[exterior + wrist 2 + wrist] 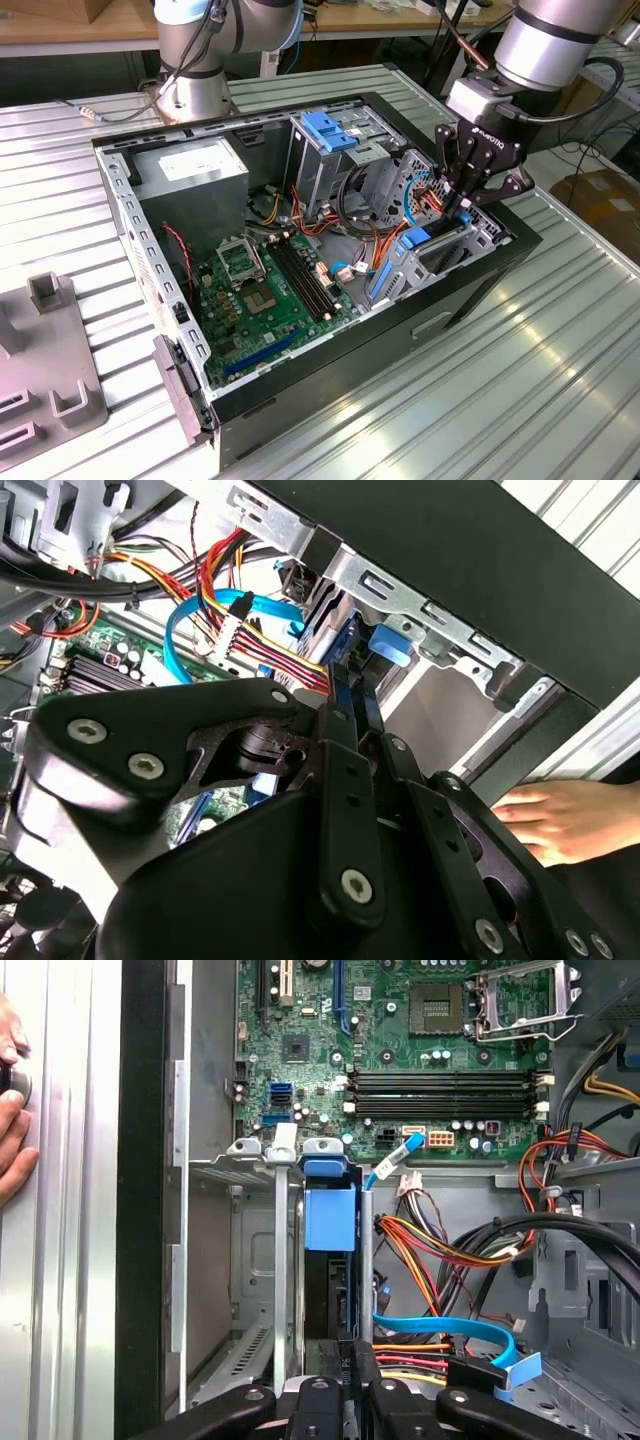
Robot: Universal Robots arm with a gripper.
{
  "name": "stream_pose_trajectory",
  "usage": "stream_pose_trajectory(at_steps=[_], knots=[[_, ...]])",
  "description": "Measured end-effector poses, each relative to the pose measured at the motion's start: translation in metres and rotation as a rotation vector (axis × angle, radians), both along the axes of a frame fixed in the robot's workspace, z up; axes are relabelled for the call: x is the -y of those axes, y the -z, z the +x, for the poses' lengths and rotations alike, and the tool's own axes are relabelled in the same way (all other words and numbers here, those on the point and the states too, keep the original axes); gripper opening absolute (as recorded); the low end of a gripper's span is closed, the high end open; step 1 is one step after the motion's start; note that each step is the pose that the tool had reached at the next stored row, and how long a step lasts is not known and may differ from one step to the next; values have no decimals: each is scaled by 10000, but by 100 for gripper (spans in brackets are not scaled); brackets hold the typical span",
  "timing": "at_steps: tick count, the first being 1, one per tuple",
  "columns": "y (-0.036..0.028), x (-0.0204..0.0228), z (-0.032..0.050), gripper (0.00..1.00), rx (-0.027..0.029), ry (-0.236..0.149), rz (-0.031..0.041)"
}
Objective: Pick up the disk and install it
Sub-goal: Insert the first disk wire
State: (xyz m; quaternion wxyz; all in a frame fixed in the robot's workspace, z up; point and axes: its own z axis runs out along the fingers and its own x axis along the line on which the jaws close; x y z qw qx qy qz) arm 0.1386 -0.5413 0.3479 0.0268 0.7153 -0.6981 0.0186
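Gripper (462, 205) reaching down into the open computer case (520, 240), jaws clenching the edge of the disk (330, 1218), standing upright in the drive bay beside the coloured cables (430, 1250). Person's hand (570, 820) resting just outside the case.

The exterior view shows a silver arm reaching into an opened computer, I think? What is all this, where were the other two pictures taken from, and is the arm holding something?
It is a robot arm; the black claw at its end is its gripper. Below it an opened computer case lies on a ribbed metal table, with the green motherboard showing inside. The two wrist views come from cameras riding on the arm, looking along the gripper. Its fingers are closed on the thin edge of the disk, a drive in a blue carrier standing on edge in a metal bay at the case's side. A person's hand rests just outside the case.
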Motion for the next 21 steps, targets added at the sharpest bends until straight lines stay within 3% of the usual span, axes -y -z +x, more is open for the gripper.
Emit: stream_pose_trajectory(at_steps=[10,21], knots=[[28,-1,7,17,0,241,-2],[89,-1,8,17,-1,251,-8]])
